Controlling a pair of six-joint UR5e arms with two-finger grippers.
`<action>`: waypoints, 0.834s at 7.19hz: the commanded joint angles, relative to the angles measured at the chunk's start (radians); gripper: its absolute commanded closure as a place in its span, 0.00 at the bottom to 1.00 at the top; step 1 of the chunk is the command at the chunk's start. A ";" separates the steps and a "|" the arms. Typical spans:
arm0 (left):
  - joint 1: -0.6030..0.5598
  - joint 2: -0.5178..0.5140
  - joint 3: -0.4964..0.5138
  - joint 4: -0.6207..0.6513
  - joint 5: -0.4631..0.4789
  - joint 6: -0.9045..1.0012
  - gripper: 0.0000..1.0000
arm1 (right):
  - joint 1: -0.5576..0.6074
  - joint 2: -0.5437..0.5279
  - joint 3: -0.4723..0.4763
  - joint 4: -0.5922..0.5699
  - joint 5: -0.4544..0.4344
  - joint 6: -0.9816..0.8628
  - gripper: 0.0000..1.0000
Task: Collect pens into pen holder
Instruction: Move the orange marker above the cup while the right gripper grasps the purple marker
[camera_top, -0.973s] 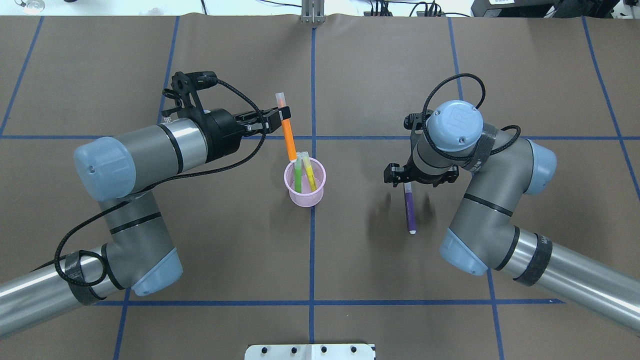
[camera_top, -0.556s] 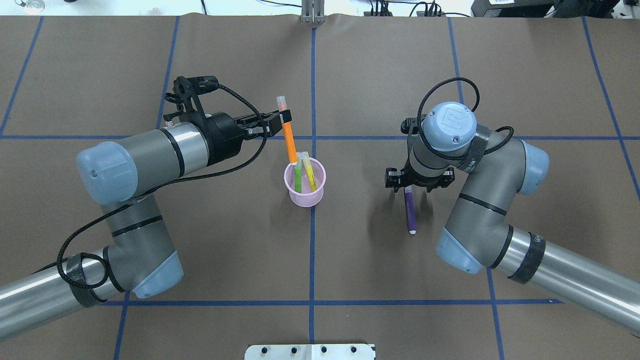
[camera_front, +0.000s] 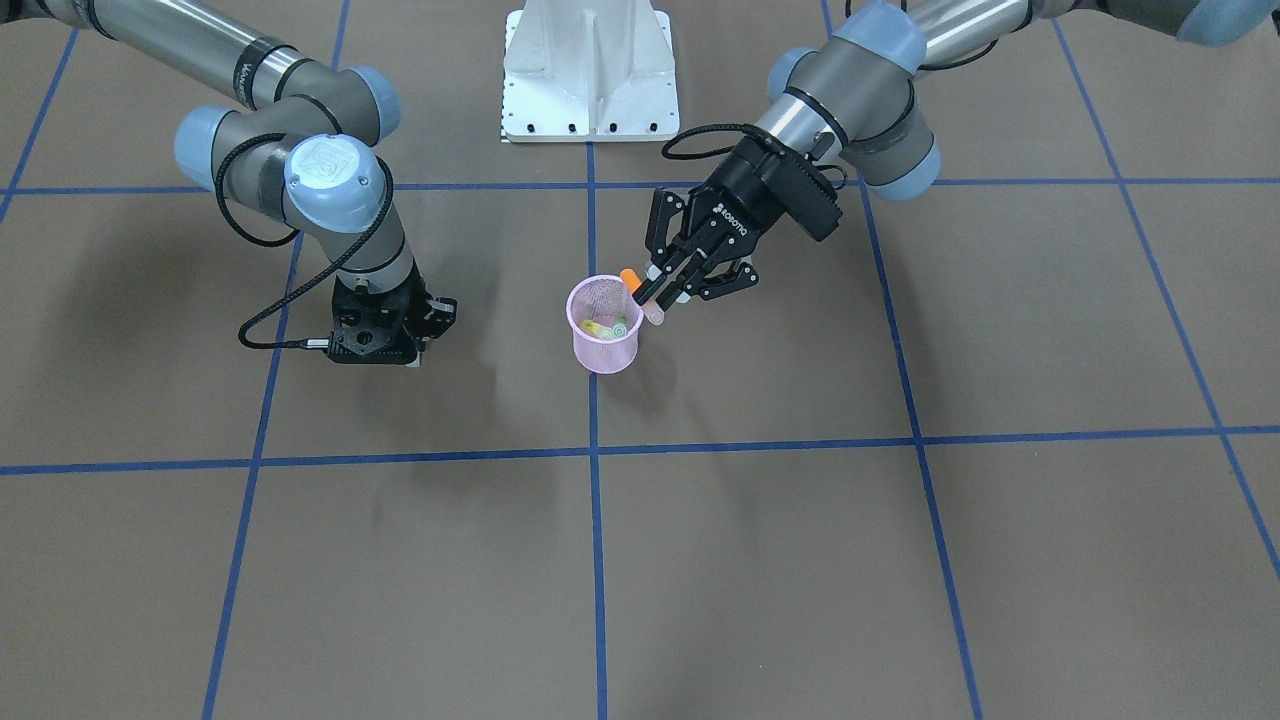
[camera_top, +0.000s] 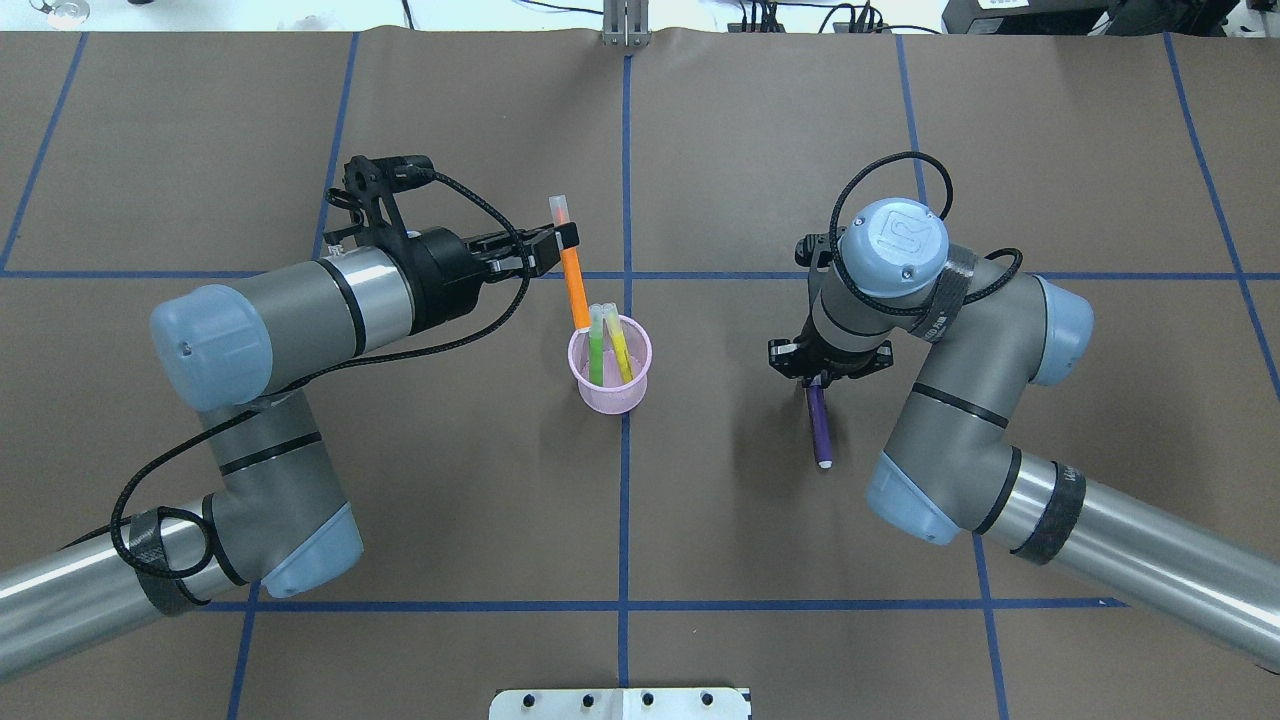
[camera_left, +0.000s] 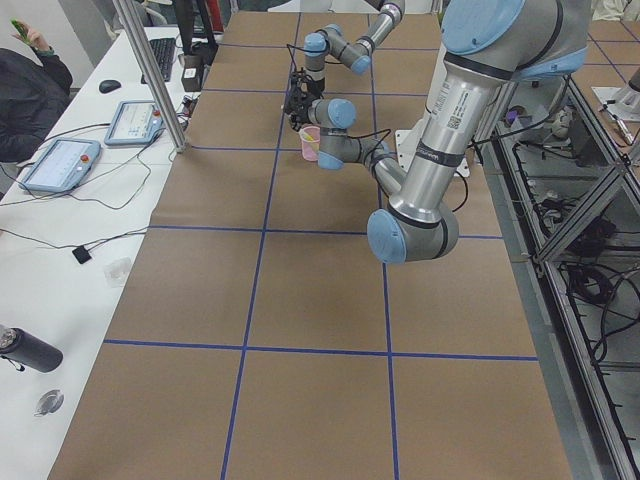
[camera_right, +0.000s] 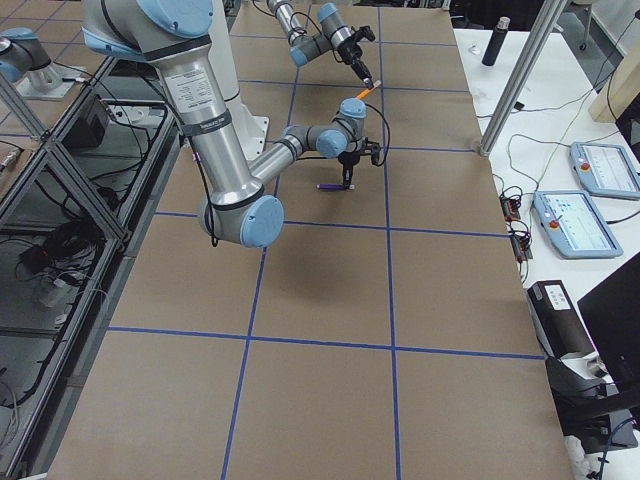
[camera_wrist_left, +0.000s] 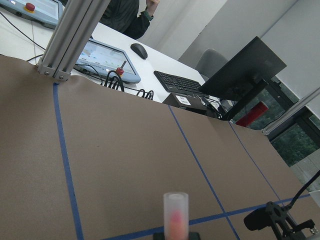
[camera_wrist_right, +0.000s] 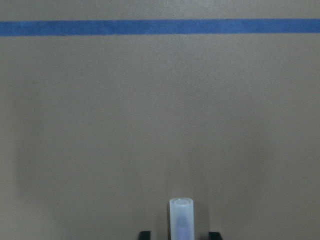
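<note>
Over by the middle crossing of blue tape lines on the brown paper-covered table (camera_top: 900, 150), the small pink wire-mesh cup (camera_top: 611, 395) with its solid rim stood upright. Two pens were already in it, a slim green pen (camera_top: 596, 350) and a slim yellowish pen (camera_top: 621, 352). Both leaned with their pale translucent caps poking up past the rim.

My left gripper (camera_top: 567, 239) was pinching the slim orange pen (camera_top: 576, 290) just below its translucent cap, with the fingers pressed onto it from both sides. That pen hung tilted, cap end up and away from me, and its lower end was right at the cup's rim on the far-left edge. Honestly, I couldn't tell whether the tip was already inside the mesh or just over it.

Off to my right, well apart from the cup, the slim purple pen (camera_top: 820, 430) lay flat on the paper, pointing roughly toward me. My right gripper (camera_top: 818, 378) was down over its far, capped end, aimed straight at the table. From the right wrist camera the cap sat between my two fingers with a sliver of paper showing on each side. So that gripper was spread around the pen, not clamped on it.
</note>
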 joint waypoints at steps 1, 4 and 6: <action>0.000 0.002 0.000 0.000 0.000 0.000 1.00 | 0.004 -0.003 0.000 0.000 0.003 -0.007 0.64; 0.000 0.002 0.006 0.002 -0.002 0.001 1.00 | 0.013 0.000 0.000 0.000 0.017 -0.007 0.46; -0.001 0.002 0.006 0.002 -0.002 0.001 1.00 | 0.013 0.000 -0.002 -0.002 0.017 -0.007 0.46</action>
